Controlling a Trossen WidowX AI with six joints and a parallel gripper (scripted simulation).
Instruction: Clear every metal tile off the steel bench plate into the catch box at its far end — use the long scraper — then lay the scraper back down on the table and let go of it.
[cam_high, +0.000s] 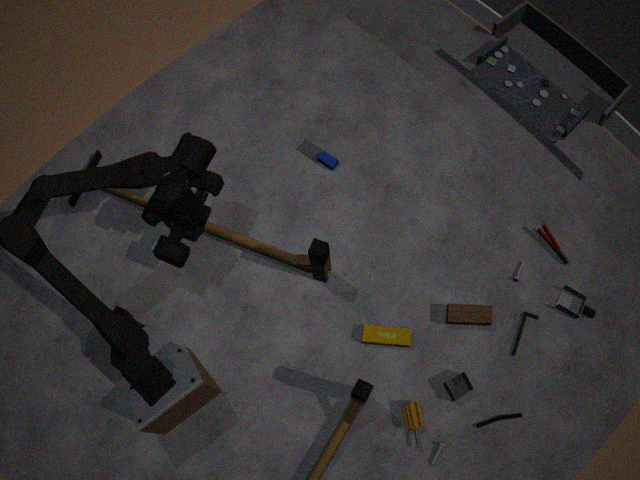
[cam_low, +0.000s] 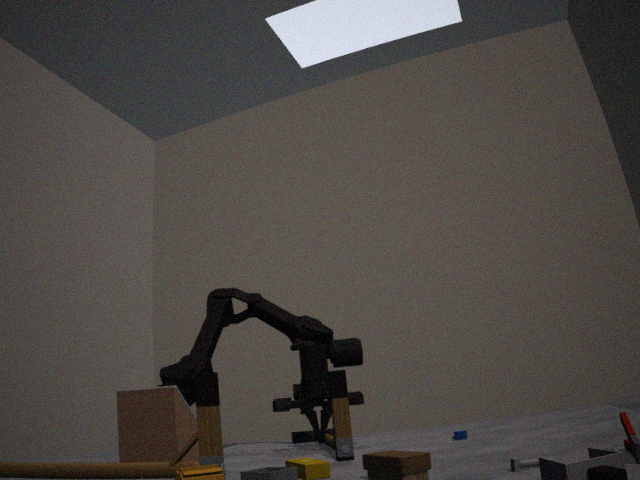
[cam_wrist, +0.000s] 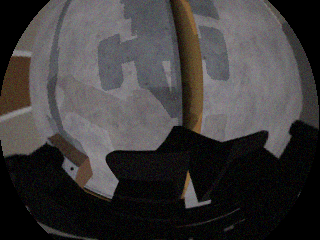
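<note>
The long scraper (cam_high: 258, 246) (cam_wrist: 190, 47) (cam_low: 341, 418) lies on the table left of centre, a tan handle with a dark head (cam_high: 318, 258) at its right end. My gripper (cam_high: 193, 219) (cam_low: 315, 432) (cam_wrist: 176, 130) is shut and points down right over the handle's middle, tips close to it. In the wrist view the handle runs under the closed fingers. The steel bench plate (cam_high: 524, 105) sits far off at the top right with several small metal tiles (cam_high: 543, 93) on it. The catch box (cam_high: 573, 49) stands at its far end.
A second long-handled tool (cam_high: 341, 428) lies at the bottom. A blue block (cam_high: 327, 159), a yellow block (cam_high: 386, 334), a brown block (cam_high: 469, 313), a red-handled tool (cam_high: 552, 241) and several small parts are scattered to the right. The arm's base box (cam_high: 175, 392) is at the lower left.
</note>
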